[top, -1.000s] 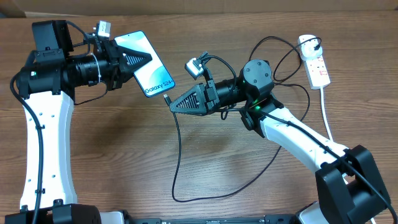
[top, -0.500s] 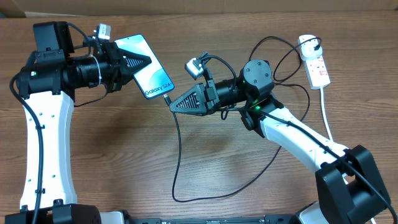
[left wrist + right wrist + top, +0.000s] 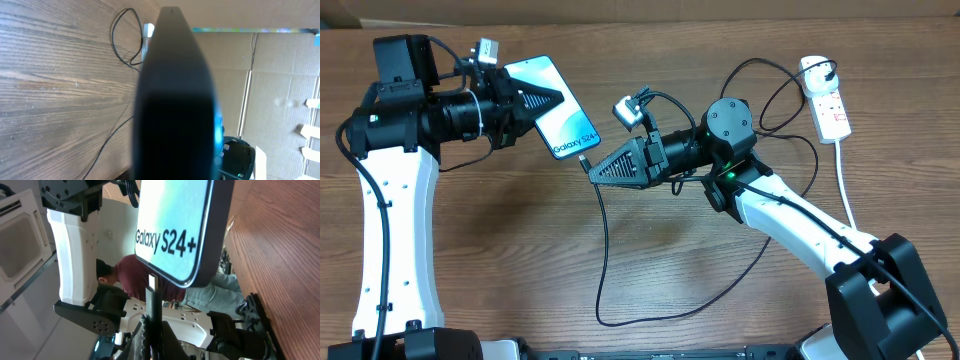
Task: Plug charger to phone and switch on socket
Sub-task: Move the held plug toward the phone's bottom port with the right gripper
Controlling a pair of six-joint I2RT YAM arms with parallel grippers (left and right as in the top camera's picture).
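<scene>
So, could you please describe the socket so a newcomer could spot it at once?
On the wooden table, look at the overhead view's top right corner. The socket lies there: a white strip with red markings, unlike the thin black charger.

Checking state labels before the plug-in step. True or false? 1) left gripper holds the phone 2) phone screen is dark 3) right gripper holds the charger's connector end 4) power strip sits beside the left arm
1. The left gripper holds the phone. True.
2. The phone screen is dark. False: it is lit blue with white "Galaxy S24+" text.
3. The right gripper holds the charger by its connector end. True; the tip is right at the phone's bottom edge.
4. The power strip sits beside the left arm. False: it lies on the right arm's side.
</scene>
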